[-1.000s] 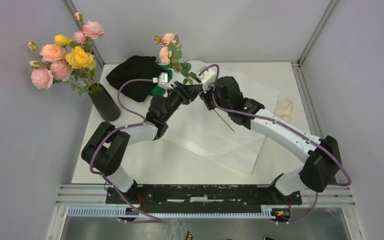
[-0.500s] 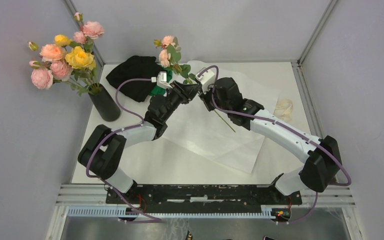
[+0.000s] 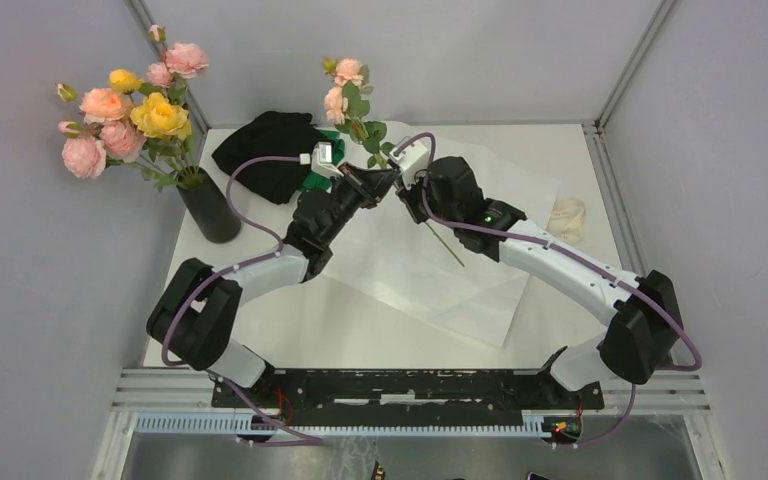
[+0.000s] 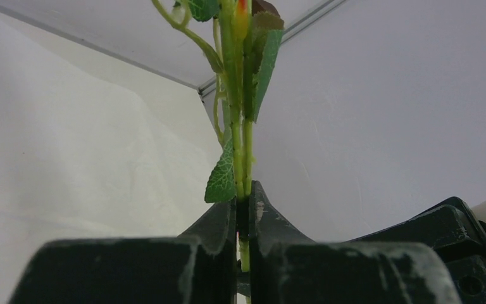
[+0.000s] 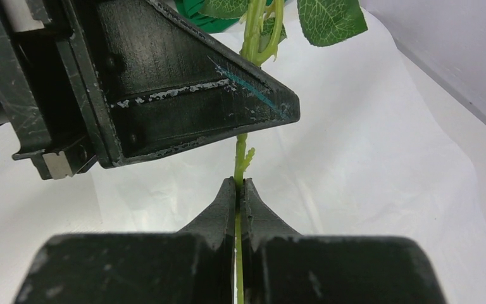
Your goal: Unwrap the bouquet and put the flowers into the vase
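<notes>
Both tools pinch one thin green leafy stem with two pink roses and a bud point(image 3: 357, 115), in the upper middle of the top view. The left gripper point(image 4: 243, 212) is closed on it nearer the leaves, and the right gripper point(image 5: 240, 190) is closed on it just below. The tall matte black cylinder vase point(image 3: 210, 207) stands at the left and already holds the bunch of pink, peach and yellow roses point(image 3: 125, 115). The large white paper sheet point(image 3: 440, 275) lies unfolded in the centre. I judge this to be a handover of the last stem. Next, the right gripper should let go, and the left one should carry the stem leftwards and lower its end into the narrow mouth. No writing or brand can be read.
</notes>
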Motion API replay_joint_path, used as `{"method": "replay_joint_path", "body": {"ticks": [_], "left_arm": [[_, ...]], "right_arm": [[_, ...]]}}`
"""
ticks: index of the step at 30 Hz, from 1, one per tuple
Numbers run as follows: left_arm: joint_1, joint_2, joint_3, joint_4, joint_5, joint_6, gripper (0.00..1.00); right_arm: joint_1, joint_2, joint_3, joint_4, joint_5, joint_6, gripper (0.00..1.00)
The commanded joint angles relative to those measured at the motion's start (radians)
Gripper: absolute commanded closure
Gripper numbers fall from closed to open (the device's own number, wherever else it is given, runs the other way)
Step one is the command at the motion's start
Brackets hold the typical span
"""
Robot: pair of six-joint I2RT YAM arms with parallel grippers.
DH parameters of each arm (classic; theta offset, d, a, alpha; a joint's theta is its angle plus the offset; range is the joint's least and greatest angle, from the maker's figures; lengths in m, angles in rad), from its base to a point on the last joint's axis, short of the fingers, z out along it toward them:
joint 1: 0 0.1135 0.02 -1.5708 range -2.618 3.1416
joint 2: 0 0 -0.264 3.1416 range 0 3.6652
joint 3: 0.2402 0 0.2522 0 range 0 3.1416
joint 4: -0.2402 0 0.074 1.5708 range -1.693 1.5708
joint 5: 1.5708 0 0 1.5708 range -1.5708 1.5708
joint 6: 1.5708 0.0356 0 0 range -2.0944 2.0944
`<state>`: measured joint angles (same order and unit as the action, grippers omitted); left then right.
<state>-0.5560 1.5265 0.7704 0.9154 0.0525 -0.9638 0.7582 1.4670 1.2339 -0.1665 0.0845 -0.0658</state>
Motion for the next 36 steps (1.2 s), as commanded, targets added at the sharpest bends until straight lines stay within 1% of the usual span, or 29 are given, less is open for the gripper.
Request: {"method": "replay_joint_path", "body": {"ticks": [1, 3, 4, 5, 8, 10, 11, 13, 16, 18, 21, 22, 23, 26, 28, 31, 33, 36], "left_arm": [[0.012, -0.040, 0.019, -0.052, -0.038, 0.097, 0.98], [0.012, -0.056, 0.029, -0.074, -0.039, 0.116, 0.98], [0.011, -0.062, 0.042, -0.109, -0.044, 0.133, 0.98], [0.011, -0.068, 0.058, -0.151, -0.049, 0.151, 0.98], [0.011, -0.082, 0.119, -0.280, -0.084, 0.229, 0.98], [0.011, -0.099, 0.155, -0.360, -0.130, 0.290, 0.98], [0.011, -0.110, 0.182, -0.401, -0.159, 0.324, 0.98], [0.012, -0.136, 0.223, -0.480, -0.223, 0.397, 0.98], [0.024, -0.179, 0.298, -0.583, -0.336, 0.513, 0.98], [0.048, -0.177, 0.390, -0.670, -0.371, 0.600, 0.98], [0.087, -0.134, 0.568, -0.807, -0.368, 0.775, 0.98], [0.097, -0.121, 0.619, -0.838, -0.399, 0.855, 0.98], [0.113, -0.115, 0.652, -0.857, -0.435, 0.902, 0.98], [0.203, -0.127, 0.687, -0.843, -0.442, 0.981, 0.98], [0.292, -0.132, 0.697, -0.841, -0.406, 0.983, 0.98], [0.416, -0.118, 0.715, -0.852, -0.417, 0.994, 0.98], [0.459, -0.112, 0.712, -0.843, -0.442, 1.016, 0.98], [0.493, -0.117, 0.699, -0.819, -0.474, 1.049, 0.98]], "right_arm": [[-0.002, -0.026, 0.012, 0.050, 0.011, -0.005, 1.00], [-0.002, -0.030, 0.012, 0.048, 0.009, -0.008, 1.00], [-0.002, -0.033, 0.010, 0.048, 0.008, -0.010, 0.95], [-0.001, -0.040, 0.008, 0.050, 0.006, -0.014, 0.86], [-0.002, -0.076, -0.033, 0.102, 0.036, -0.013, 0.37], [-0.003, -0.115, -0.081, 0.154, 0.091, -0.004, 0.23], [-0.003, -0.139, -0.107, 0.181, 0.111, -0.002, 0.21], [-0.002, -0.187, -0.157, 0.231, 0.135, -0.003, 0.21], [-0.005, -0.228, -0.189, 0.249, 0.185, -0.009, 0.20], [-0.008, -0.241, -0.193, 0.237, 0.207, -0.014, 0.20], [-0.008, -0.257, -0.213, 0.209, 0.226, -0.018, 0.20], [-0.010, -0.263, -0.224, 0.199, 0.234, -0.021, 0.20], [-0.012, -0.274, -0.238, 0.194, 0.239, -0.024, 0.20], [-0.014, -0.311, -0.311, 0.196, 0.239, -0.013, 0.20], [-0.013, -0.339, -0.378, 0.219, 0.220, 0.007, 0.20], [-0.013, -0.356, -0.453, 0.248, 0.161, 0.044, 0.20], [-0.014, -0.353, -0.492, 0.259, 0.102, 0.064, 0.21], [-0.014, -0.343, -0.548, 0.262, 0.029, 0.090, 0.21]]}}
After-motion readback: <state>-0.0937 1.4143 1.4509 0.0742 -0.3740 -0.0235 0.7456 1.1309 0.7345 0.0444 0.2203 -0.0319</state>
